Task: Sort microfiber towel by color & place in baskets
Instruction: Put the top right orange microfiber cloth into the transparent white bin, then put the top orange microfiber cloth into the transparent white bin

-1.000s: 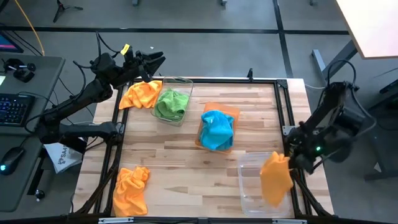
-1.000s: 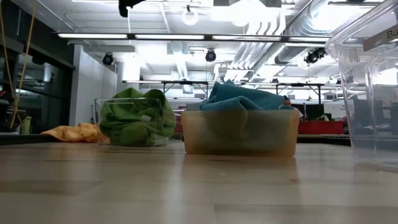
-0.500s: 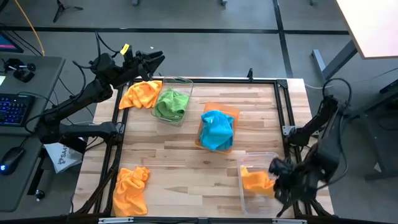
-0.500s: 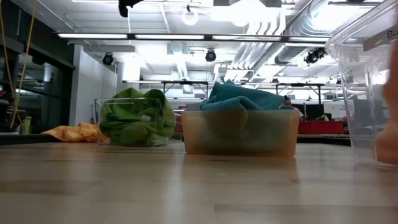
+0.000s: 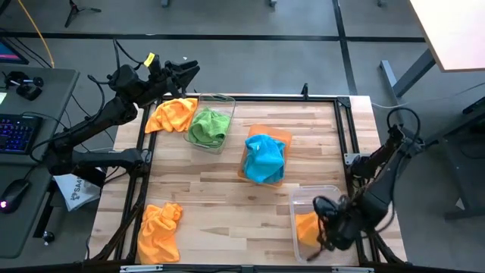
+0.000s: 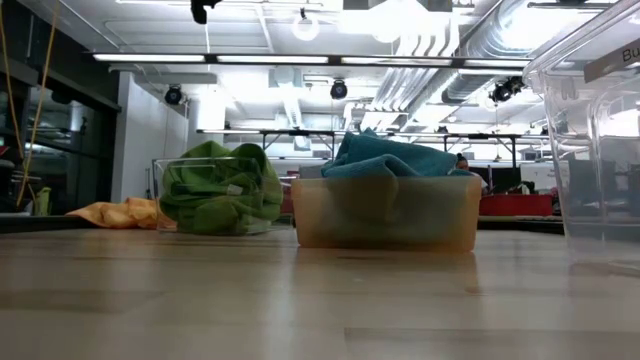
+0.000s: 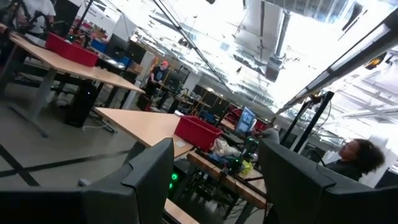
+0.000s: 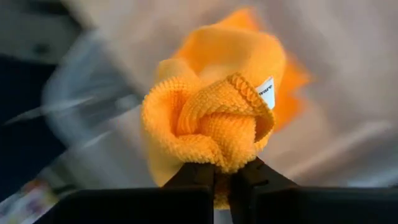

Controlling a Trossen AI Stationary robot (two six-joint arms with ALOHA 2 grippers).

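My right gripper [image 5: 323,224] is above the clear basket [image 5: 299,199] at the table's near right corner, shut on an orange towel [image 5: 305,227]. A second orange towel [image 5: 159,231] lies on the table near the near left corner, and a third [image 5: 173,114] lies beside the far clear basket [image 5: 223,102], which holds a green towel [image 5: 210,126]. A blue towel [image 5: 265,158] fills the orange basket [image 5: 276,134]. My left gripper [image 5: 186,72] waits open beyond the table's far left corner, high up. My right gripper pinches a bunched fold [image 8: 219,154] of the orange towel between its two fingers, several layers thick. The fingers [image 8: 193,174] are above the basket, pointing nearly straight down. The rest of the towel spreads past the fingertips toward the basket's floor.
The middle and near centre of the wooden table [image 5: 220,205] are bare. A black frame rail [image 5: 345,136] runs along the table's right edge. In the low view the clear basket [image 6: 590,150] stands tall at the right. A desk with a keyboard [image 5: 19,133] sits left of the table.
My right gripper has moved down and toward the near edge, carrying the orange towel from where it hung over the clear basket's right rim down toward that basket. The towel now hangs over the basket. The gripper stays shut on it.
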